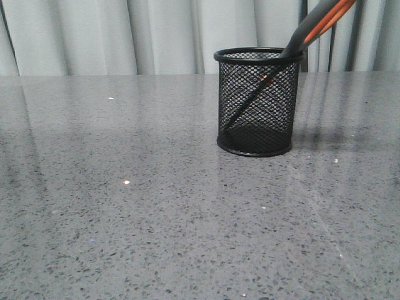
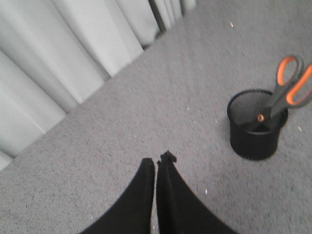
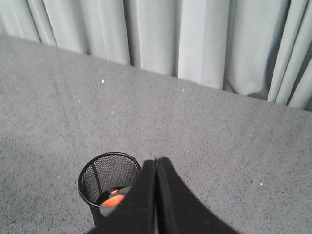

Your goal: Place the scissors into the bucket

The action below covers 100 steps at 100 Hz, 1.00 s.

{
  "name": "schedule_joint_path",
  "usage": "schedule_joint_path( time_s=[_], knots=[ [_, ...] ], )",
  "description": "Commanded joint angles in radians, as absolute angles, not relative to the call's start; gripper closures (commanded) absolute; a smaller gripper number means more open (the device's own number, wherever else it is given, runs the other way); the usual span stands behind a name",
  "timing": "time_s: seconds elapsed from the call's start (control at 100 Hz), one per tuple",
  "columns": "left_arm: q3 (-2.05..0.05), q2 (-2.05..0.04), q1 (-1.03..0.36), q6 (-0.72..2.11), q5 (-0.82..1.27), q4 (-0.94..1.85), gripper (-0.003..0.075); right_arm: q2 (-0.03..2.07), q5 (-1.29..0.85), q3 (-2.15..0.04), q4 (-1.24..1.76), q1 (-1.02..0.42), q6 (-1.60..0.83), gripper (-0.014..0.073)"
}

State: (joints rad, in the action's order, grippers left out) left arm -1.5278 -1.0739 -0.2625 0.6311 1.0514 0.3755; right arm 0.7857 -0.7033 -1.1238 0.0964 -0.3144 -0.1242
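Observation:
The black wire-mesh bucket stands upright on the grey table, right of centre. The scissors stand in it blades down and lean to the right, with the grey and orange handles sticking out above the rim. The left wrist view shows the bucket and scissors with nothing holding them. My left gripper is shut and empty, well away from the bucket. My right gripper is shut and empty, above and beside the bucket. Its finger hides part of the scissors handle. Neither gripper shows in the front view.
The grey speckled tabletop stretches around the bucket. Pale curtains hang along the table's far edge.

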Motion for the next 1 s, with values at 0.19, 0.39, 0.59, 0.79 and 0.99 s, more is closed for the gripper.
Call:
schedule_joint_path(
  time_s=[0.19, 0.39, 0.59, 0.79, 0.99],
  knots=[
    [-0.918, -0.662, -0.260, 0.619, 0.452, 0.450, 0.0740, 0.511, -0.326, -0.762, 0.165, -0.311, -0.103, 0.0657],
    [-0.523, -0.353, -0.260, 0.619, 0.250, 0.511, 0.0740, 0.297, -0.132, -0.489, 0.182, -0.311, -0.103, 0.0657],
    [-0.301, -0.057, -0.260, 0.619, 0.231, 0.575, 0.0740, 0.124, -0.074, -0.312, 0.182, -0.311, -0.103, 0.0657],
    [-0.233, 0.012, -0.260, 0.619, 0.180, 0.582, 0.0740, 0.075, -0.028, -0.262, 0.182, -0.311, -0.103, 0.0658],
    [-0.231, 0.011, -0.260, 0.619, 0.198, 0.615, 0.0740, 0.075, -0.030, -0.262, 0.182, -0.311, -0.103, 0.0659]
  ],
)
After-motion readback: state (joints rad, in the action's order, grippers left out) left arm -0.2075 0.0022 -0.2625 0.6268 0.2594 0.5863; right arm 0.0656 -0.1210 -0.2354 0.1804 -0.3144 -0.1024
